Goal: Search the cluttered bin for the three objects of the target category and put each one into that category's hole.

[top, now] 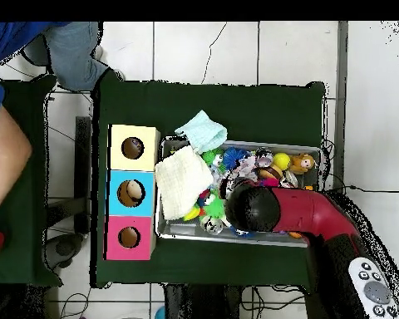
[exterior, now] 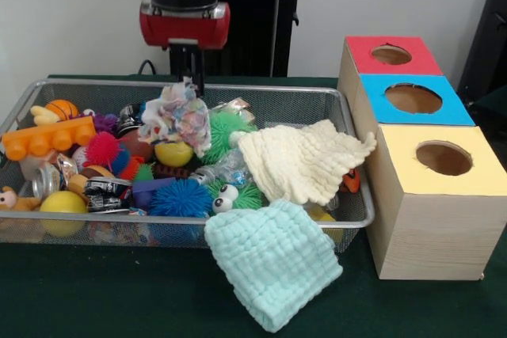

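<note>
My gripper (exterior: 188, 78) hangs over the back of the mesh bin (exterior: 95, 85), shut on the top tuft of a patterned cloth (exterior: 176, 118) that rises above the toys. A cream cloth (exterior: 297, 160) lies in the bin's right part; from above the cream cloth (top: 184, 180) is beside the boxes. A pale green cloth (exterior: 273, 263) droops over the front rim onto the table, and the overhead view shows the pale green cloth (top: 201, 130) too. To the right stand the red box (exterior: 392, 55), blue box (exterior: 413, 99) and yellow box (exterior: 444, 158), each with a round hole. The arm (top: 253, 208) hides the gripper from above.
The bin holds several toys: an orange brick (exterior: 47, 138), spiky balls (exterior: 181, 197), yellow balls (exterior: 63, 203), a green googly-eyed ball (exterior: 234, 195). A person's arm in a blue sleeve (top: 3, 149) shows at the overhead view's left edge.
</note>
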You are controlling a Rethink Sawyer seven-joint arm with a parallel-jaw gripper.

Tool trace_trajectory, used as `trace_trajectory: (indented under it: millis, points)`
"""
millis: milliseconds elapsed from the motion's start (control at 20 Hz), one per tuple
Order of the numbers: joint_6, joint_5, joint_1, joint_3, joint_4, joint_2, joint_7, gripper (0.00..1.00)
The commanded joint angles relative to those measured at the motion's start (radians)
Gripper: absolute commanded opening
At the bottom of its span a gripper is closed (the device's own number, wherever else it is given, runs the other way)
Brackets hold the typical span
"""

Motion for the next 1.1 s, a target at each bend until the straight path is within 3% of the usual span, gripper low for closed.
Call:
trace_trajectory:
  millis: [50,1100]
  points:
    - [0.184,0.08,0.048,0.073,-0.009,-0.093,0.002,0.0]
    - [0.34,0.154,0.276,-0.038,-0.192,-0.07,0.173,0.0]
